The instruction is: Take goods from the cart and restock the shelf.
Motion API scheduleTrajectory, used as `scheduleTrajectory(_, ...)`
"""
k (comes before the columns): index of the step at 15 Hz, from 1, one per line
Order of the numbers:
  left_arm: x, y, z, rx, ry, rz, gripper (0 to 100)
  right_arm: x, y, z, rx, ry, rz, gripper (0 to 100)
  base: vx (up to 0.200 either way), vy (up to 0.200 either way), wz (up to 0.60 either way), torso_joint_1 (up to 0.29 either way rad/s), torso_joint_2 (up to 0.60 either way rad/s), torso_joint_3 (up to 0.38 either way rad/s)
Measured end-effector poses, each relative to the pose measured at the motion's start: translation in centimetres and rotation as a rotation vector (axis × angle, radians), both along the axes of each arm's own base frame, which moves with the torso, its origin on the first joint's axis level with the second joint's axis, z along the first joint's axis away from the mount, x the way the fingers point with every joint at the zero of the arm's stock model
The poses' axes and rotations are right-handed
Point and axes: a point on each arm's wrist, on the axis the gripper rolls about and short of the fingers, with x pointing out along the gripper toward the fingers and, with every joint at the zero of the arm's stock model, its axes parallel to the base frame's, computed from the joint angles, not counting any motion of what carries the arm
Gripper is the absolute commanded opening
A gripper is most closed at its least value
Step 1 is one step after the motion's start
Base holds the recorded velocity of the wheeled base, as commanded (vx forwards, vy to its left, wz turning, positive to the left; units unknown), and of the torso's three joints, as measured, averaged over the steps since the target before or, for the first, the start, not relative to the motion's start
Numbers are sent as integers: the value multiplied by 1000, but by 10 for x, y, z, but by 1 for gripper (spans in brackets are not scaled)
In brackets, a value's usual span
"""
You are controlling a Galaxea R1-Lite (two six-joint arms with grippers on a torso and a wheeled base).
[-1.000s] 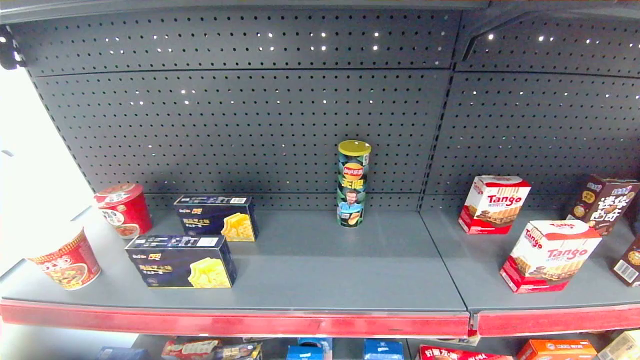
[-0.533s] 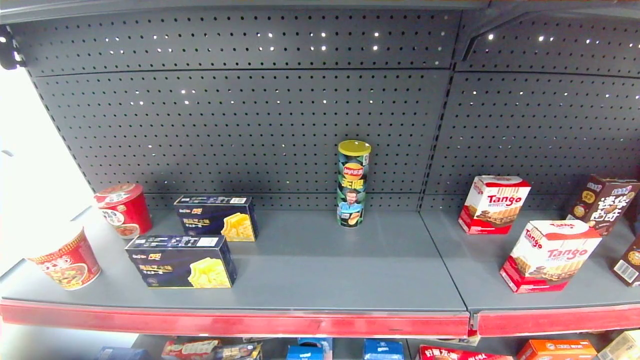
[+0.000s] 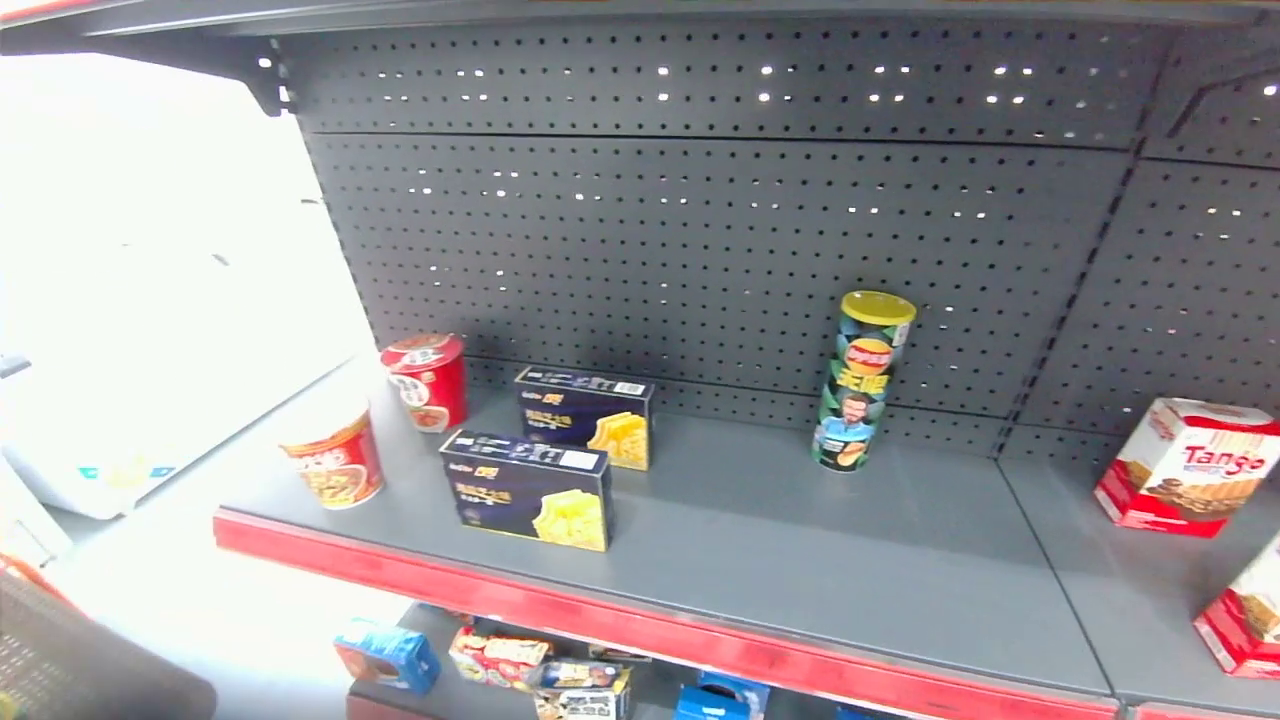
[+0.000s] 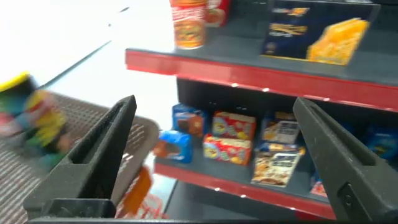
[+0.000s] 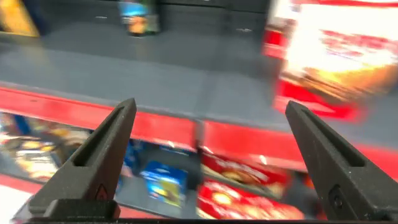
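The grey shelf (image 3: 800,540) with a red front strip carries a tall chip can (image 3: 862,380) with a yellow lid near the pegboard back. Left of it lie two dark blue boxes (image 3: 530,488) and two red noodle cups (image 3: 335,462). Red-and-white wafer boxes (image 3: 1185,465) stand at the far right. The cart's dark mesh corner (image 3: 70,660) sits at the lower left. In the left wrist view my left gripper (image 4: 214,104) is open and holds nothing, below the shelf's red edge (image 4: 261,78), beside the mesh cart (image 4: 68,134) holding a blurred colourful item (image 4: 28,118). My right gripper (image 5: 210,107) is open before the shelf edge (image 5: 186,127), near a wafer box (image 5: 336,56).
The lower shelf holds several small packages (image 3: 500,660), which also appear in the left wrist view as packages (image 4: 233,137). A white unit (image 3: 110,440) stands left of the shelving. Bare shelf surface lies between the blue boxes and the wafer boxes.
The head camera has swung left, so the whole shelf appears shifted right and the cart corner has come into view. The goods on the shelf keep their places.
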Motion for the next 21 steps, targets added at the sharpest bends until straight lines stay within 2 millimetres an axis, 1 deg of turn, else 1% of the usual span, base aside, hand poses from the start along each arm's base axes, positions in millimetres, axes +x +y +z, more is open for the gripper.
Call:
scheduleTrajectory(3,0,0,0,0,0,0,100,0,0,0,0,-1,1,100,0,0,0,0,0,0)
scheduleTrajectory(12,0,0,0,3,1,-2,100,0,0,0,0,0,1,100,0,0,600,3,3,1)
scheduleTrajectory(16,0,0,0,2,1,-3,100,0,0,0,1,-1,0,100,0,0,0,0,0,0)
scheduleTrajectory(21,0,0,0,12,1,-6,100,0,0,0,1,0,1,100,0,0,600,1,2,0)
